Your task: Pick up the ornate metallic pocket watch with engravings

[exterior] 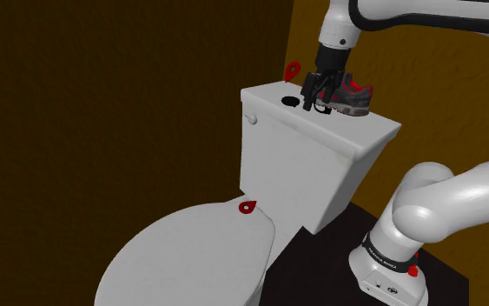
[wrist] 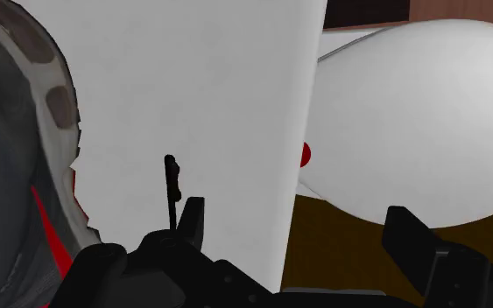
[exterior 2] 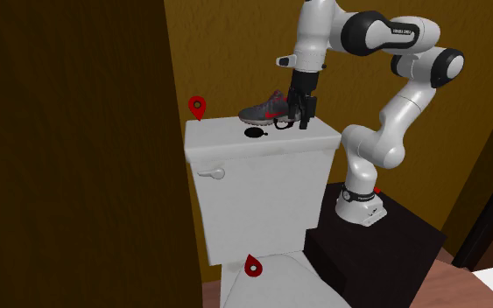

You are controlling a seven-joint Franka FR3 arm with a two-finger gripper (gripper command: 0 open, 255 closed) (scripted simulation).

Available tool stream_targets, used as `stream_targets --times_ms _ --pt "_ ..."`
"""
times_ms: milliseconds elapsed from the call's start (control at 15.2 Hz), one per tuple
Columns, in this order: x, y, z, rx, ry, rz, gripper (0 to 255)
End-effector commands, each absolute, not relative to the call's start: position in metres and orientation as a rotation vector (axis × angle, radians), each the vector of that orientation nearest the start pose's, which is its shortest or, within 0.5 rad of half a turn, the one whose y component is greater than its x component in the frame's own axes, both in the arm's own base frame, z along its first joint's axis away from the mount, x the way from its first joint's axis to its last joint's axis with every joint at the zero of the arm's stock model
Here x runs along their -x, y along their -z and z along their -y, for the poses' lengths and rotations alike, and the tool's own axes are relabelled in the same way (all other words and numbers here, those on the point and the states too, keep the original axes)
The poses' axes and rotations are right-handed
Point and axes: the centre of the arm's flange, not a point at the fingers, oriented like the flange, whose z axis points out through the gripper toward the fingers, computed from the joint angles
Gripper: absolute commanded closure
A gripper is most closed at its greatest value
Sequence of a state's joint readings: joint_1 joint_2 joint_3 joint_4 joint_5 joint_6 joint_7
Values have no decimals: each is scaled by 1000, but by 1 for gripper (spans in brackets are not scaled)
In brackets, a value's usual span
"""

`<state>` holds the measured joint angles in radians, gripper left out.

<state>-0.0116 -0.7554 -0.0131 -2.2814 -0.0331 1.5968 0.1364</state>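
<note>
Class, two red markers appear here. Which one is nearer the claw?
The red marker on the tank lid's corner, up where the claw hangs beside the sneaker. The other marker lies lower, on the toilet's seat cover.

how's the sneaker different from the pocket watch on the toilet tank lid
The sneaker is grey with red trim; the pocket watch looks plain black. The sneaker is bigger and taller; the pocket watch is a small flat disc. The sneaker sits beside the gripper; the pocket watch lies apart from it. Both rest on the tank lid.
</note>
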Motion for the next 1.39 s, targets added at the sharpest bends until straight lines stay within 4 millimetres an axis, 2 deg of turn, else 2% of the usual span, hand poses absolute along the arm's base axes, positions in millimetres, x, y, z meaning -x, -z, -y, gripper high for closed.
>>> stream_targets --times_ms 0,594,660,1122,1254,1320 --pt "-318 -619 13 3150 114 -250 0" --pt "-429 -626 73 3137 39 -324 0" --pt "-436 -626 77 3136 34 -328 0" --pt "-436 -590 77 3136 34 -328 0" --pt "-436 -586 77 3136 34 -328 0" --pt "-435 -586 78 3136 34 -328 255"
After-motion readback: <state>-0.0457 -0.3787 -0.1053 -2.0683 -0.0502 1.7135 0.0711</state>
